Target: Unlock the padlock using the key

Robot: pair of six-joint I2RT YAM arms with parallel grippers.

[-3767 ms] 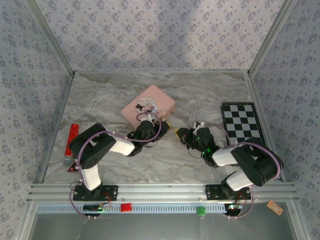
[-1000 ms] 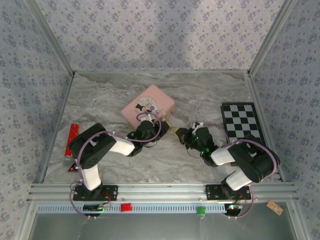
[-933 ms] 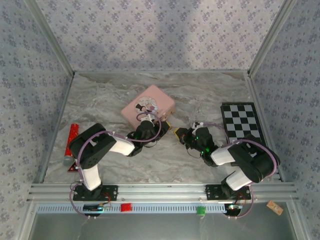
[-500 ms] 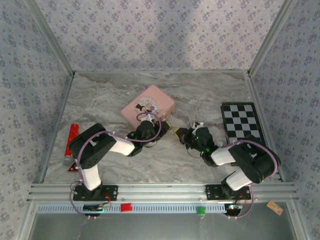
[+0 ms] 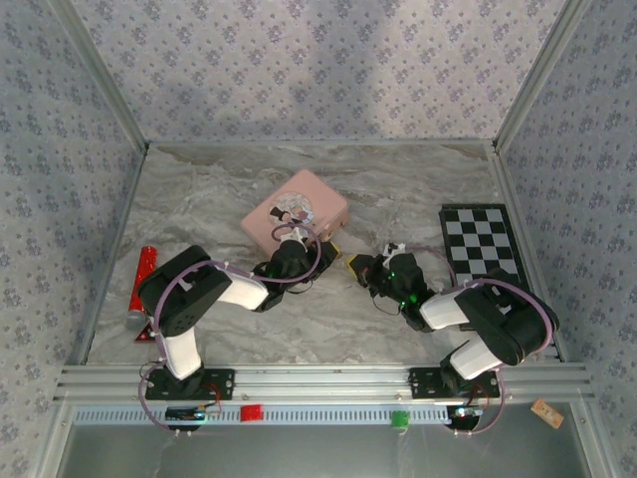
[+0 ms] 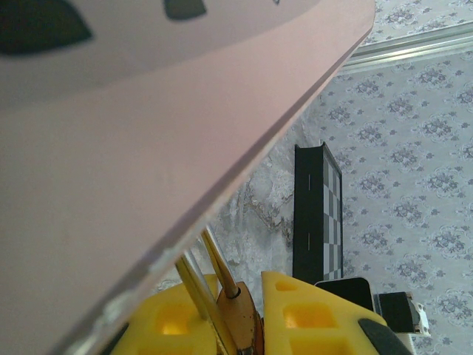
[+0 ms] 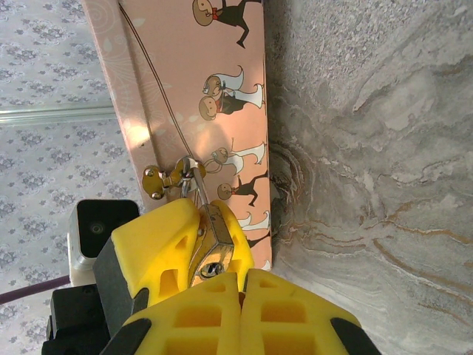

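The small brass padlock (image 6: 240, 322) hangs by its thin shackle (image 6: 218, 262) from the hasp (image 7: 166, 177) on the pink cartoon-printed tin (image 5: 296, 209). My left gripper (image 6: 247, 296) is shut on the padlock's body, right under the tin's edge. In the right wrist view the padlock (image 7: 214, 248) sits between the left gripper's yellow fingers (image 7: 155, 237), with its keyhole (image 7: 212, 270) facing my right gripper (image 7: 240, 277). The right gripper's fingers are pressed together just in front of the keyhole. The key is hidden. In the top view the right gripper (image 5: 360, 267) meets the left at the tin's near right corner.
A black-and-white chessboard (image 5: 481, 242) lies flat at the right of the marble table (image 5: 199, 199). A red stick (image 5: 142, 279) rests by the left wall. Patterned walls close in the left, back and right sides.
The right arm has edged slightly left since the earliest frame. Over the last second nothing has visibly moved.
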